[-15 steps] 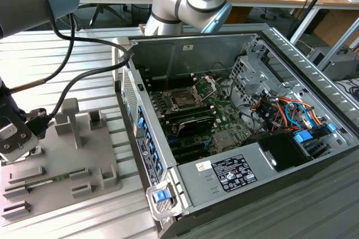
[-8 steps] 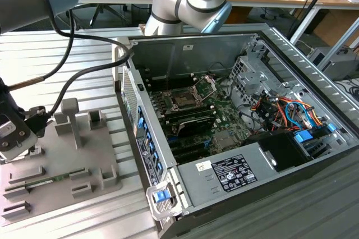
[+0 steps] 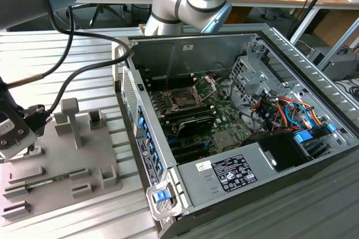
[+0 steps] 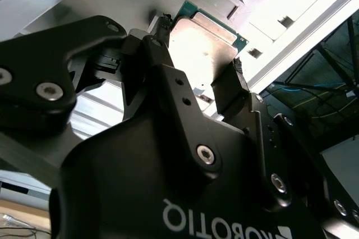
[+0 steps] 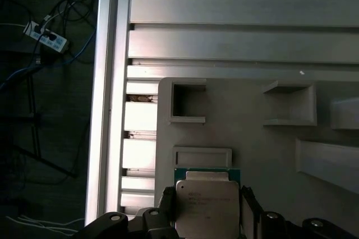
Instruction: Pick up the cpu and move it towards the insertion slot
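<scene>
1. A slatted aluminium bench (image 3: 33,59) carries a grey fixture plate (image 3: 61,160) and an open computer case (image 3: 314,82), with desks behind.
2. Over the plate, at the exterior view's left, the gripper (image 4: 197,49) is drawn narrow, its fingers against opposite edges of the cpu (image 5: 206,208).
3. The pick is the step in hand. The insertion slot (image 3: 184,100) sits well apart, inside the case.
4. Carrying it there would likely call for a level, firm hold on those thin edges.
5. Print shows on the gripper body, the cpu lid and a white label (image 3: 233,173).

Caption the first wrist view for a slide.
Tool straddling the cpu on the grey holder plate.
</scene>
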{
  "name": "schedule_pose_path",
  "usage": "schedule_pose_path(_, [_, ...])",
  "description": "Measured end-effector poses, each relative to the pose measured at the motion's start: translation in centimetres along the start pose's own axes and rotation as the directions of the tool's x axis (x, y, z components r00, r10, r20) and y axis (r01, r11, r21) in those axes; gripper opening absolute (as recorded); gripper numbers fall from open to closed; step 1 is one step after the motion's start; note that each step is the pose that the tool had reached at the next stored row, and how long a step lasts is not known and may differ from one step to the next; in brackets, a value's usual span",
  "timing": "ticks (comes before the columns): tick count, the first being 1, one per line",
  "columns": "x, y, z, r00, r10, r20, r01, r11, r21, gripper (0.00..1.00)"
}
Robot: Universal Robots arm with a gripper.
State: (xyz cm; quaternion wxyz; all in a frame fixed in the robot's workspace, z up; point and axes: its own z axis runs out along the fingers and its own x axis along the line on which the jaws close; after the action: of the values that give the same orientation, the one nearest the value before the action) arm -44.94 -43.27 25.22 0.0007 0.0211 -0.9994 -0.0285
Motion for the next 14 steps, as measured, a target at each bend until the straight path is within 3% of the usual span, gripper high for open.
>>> schedule_pose_path(14, [0.00,0.04,-0.75,1.0000,0.000,0.0000,0.000,1.0000,-0.0001,0.55])
